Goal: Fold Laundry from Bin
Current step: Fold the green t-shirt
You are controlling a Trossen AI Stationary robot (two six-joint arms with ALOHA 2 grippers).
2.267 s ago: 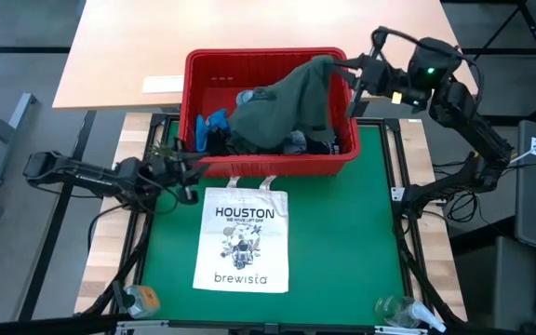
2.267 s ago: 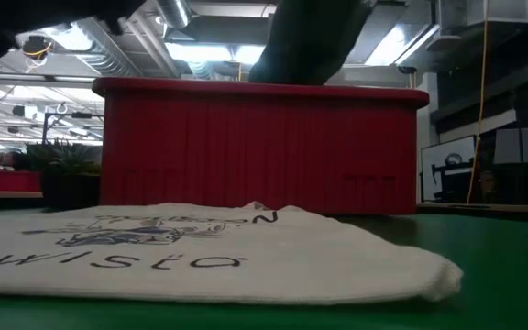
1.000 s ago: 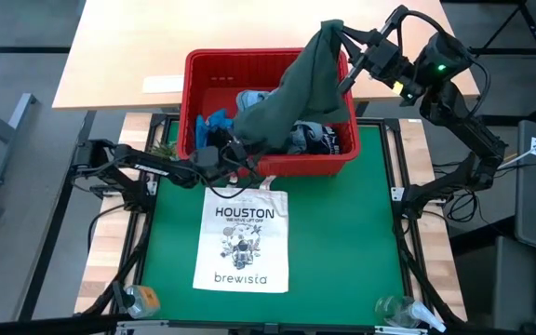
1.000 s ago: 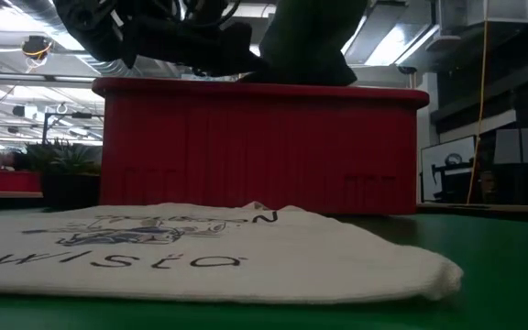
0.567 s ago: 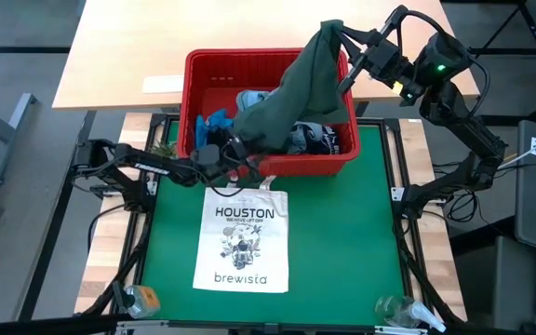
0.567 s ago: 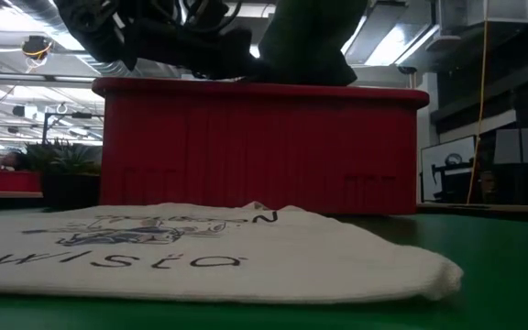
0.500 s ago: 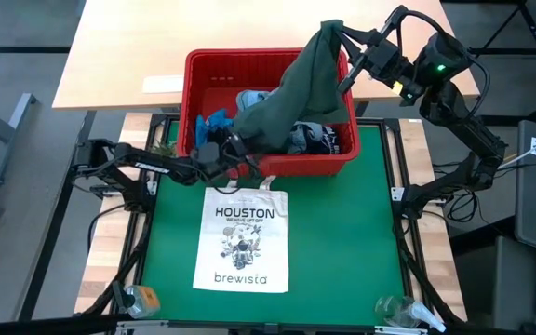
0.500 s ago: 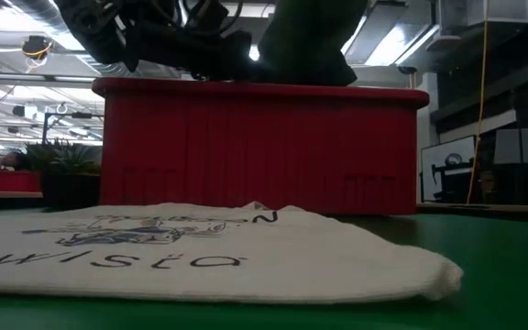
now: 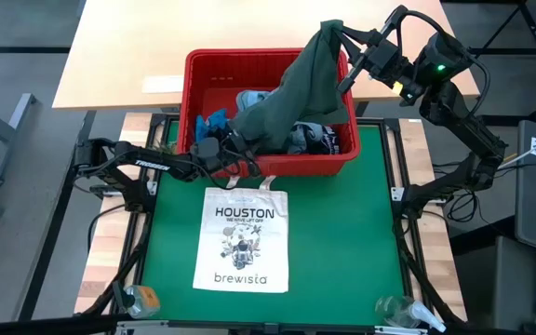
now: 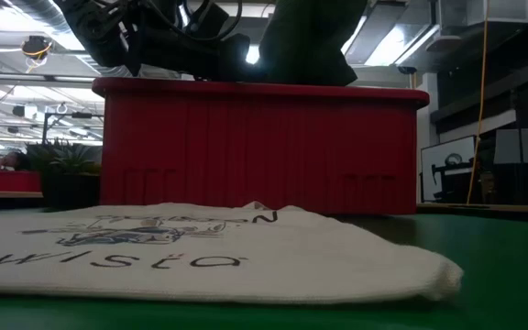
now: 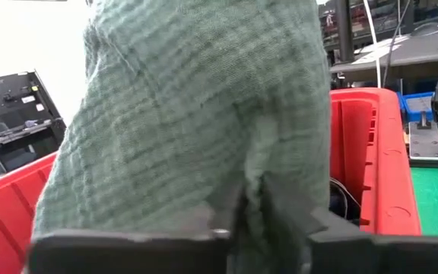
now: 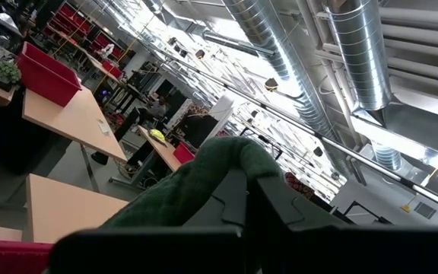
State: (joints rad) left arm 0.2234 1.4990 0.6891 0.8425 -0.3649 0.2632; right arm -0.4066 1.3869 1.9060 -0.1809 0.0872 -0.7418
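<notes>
The right tool (image 9: 344,39) is clamped on the top of the dark green garment (image 9: 296,93) and holds it up above the far right of the red bin (image 9: 268,166), its lower end draped over the other laundry (image 9: 310,140) inside. The left tool (image 9: 235,149) is closed on the garment's lower edge at the bin's near rim. On the green tabletop (image 9: 342,233) just in front of the bin lies the white tote bag (image 9: 243,240), with bottles (image 9: 398,312) at the near corners.
</notes>
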